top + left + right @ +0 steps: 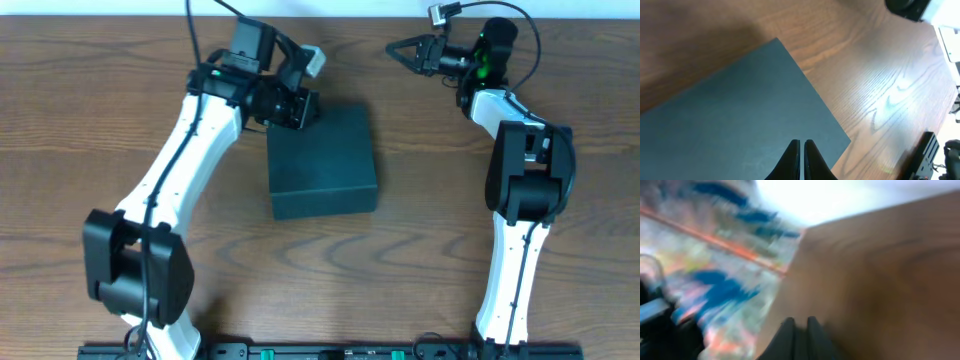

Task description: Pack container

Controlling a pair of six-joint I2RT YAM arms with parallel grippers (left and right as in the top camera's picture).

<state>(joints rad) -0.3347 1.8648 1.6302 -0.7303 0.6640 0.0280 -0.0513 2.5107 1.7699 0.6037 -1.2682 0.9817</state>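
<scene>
The container (pixel 325 165) is a dark teal-grey box lying flat at the middle of the wooden table with its lid down. It fills the lower left of the left wrist view (pixel 730 110). My left gripper (pixel 305 110) is shut and empty, with its tips (pixel 802 143) well above the lid near the box's far left corner. My right gripper (pixel 393 47) is at the back of the table, well apart from the box and pointing left. Its fingers (pixel 800 322) are together with nothing between them, and that view is blurred. No snack packets are in view.
The wooden table (pixel 450 200) runs to a back edge (pixel 350 16) close behind both grippers. A black rail (pixel 330 350) lies along the front edge. The right wrist view shows the table edge with blurred blue and orange shapes (pixel 715 280) beyond it.
</scene>
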